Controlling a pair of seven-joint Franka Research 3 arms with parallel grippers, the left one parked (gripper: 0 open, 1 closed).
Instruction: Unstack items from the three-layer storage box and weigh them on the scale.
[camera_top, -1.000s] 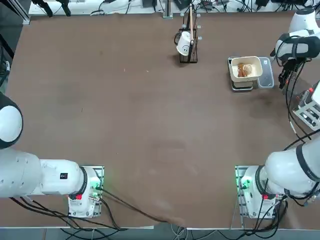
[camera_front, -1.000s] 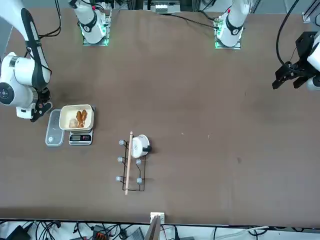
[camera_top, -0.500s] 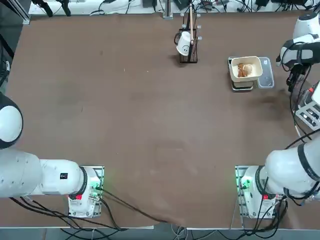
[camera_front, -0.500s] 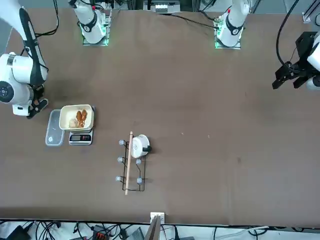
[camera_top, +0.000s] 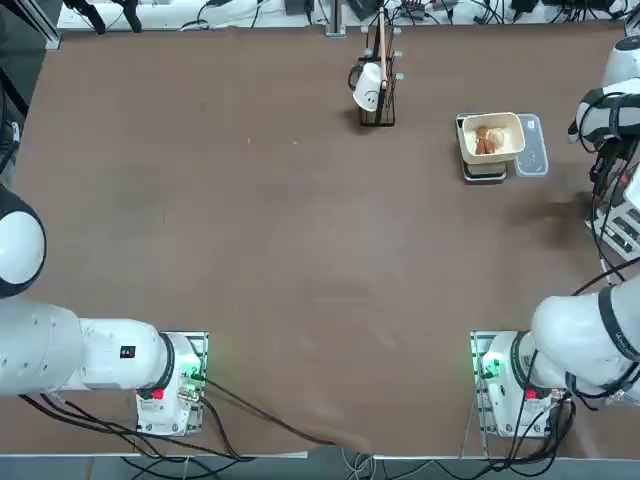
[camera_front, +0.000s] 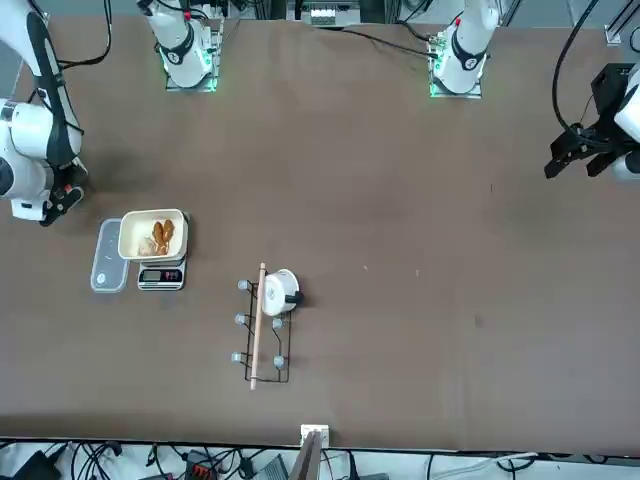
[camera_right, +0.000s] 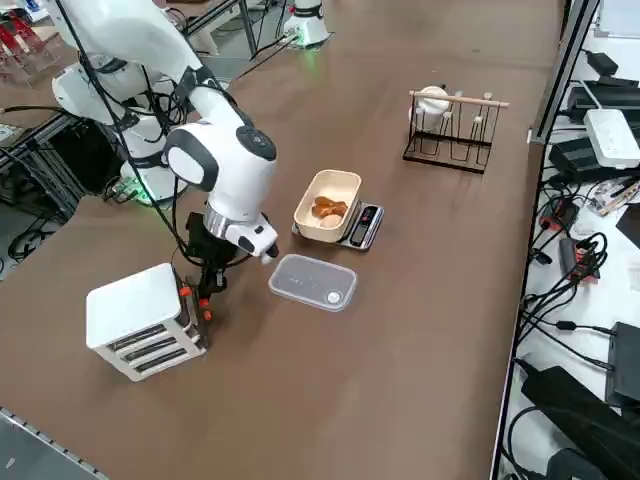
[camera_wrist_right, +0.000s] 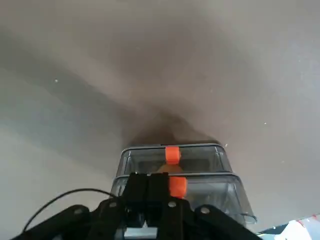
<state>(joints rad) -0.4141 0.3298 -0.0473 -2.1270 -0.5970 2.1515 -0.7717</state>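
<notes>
Jaws (camera_wrist_right: 150, 177) of the right arm, closed tight and empty, are just beside the orange tab (camera_wrist_right: 178, 187) on the small white plastic box with see-through grey drawers (camera_right: 130, 305).

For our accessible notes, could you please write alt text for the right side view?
The right gripper is at the drawer side of the white three-layer storage box; beyond, bread rolls sit in a cream bowl on the scale.
</notes>
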